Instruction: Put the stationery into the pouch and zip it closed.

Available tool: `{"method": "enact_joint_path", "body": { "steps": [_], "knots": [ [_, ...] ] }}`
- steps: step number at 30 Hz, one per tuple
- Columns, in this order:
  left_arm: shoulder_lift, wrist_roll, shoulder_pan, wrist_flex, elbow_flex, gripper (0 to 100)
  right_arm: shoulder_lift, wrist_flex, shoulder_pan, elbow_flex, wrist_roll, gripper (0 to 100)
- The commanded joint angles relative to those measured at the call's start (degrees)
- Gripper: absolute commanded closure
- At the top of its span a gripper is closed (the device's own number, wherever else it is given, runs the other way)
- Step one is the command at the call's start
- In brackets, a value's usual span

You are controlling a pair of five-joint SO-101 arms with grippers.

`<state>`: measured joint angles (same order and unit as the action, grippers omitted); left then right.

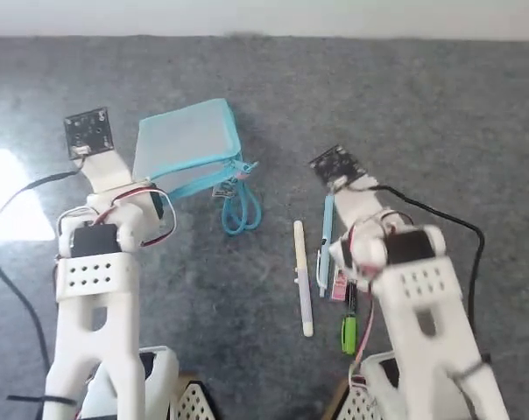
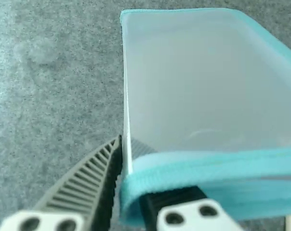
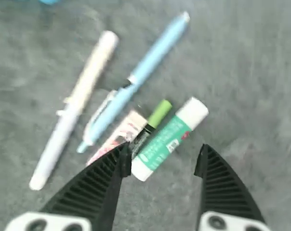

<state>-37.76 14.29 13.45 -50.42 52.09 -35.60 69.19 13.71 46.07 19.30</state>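
A translucent pouch (image 1: 184, 140) with teal edging lies at the back left, its zipper edge (image 2: 218, 166) facing the arms. My left gripper (image 2: 131, 175) is shut on the pouch's near corner, one ribbed finger (image 2: 95, 180) outside and the other under the teal edge. To the right lie a cream pen (image 1: 302, 276), a blue pen (image 1: 326, 232), a pink item (image 3: 117, 139), a green-capped marker (image 3: 154, 119) and a green-and-white glue stick (image 3: 170, 138). My right gripper (image 3: 163, 149) hangs open just above the glue stick, a finger on either side of its end.
A teal cord loop (image 1: 241, 212) trails from the pouch's zipper toward the pens. The grey table (image 1: 440, 105) stretches bare behind and to the right of the arms. Black cables (image 1: 10, 262) run beside each arm base.
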Motion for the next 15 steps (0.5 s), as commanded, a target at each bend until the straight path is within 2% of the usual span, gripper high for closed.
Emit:
{"method": "enact_joint_path", "body": {
  "steps": [1,8,15],
  "knots": [
    [0.0,0.62,-0.44,0.79,0.31,99,10.42,-3.3,-4.09,-5.01,-2.64,78.2],
    [0.09,0.62,-0.44,0.88,0.31,99,11.82,-1.98,-0.84,-4.57,-3.25,78.2],
    [0.09,0.62,-0.44,0.88,0.31,99,16.31,-8.22,-4.7,-3.16,-7.12,78.2]
  ]
}}
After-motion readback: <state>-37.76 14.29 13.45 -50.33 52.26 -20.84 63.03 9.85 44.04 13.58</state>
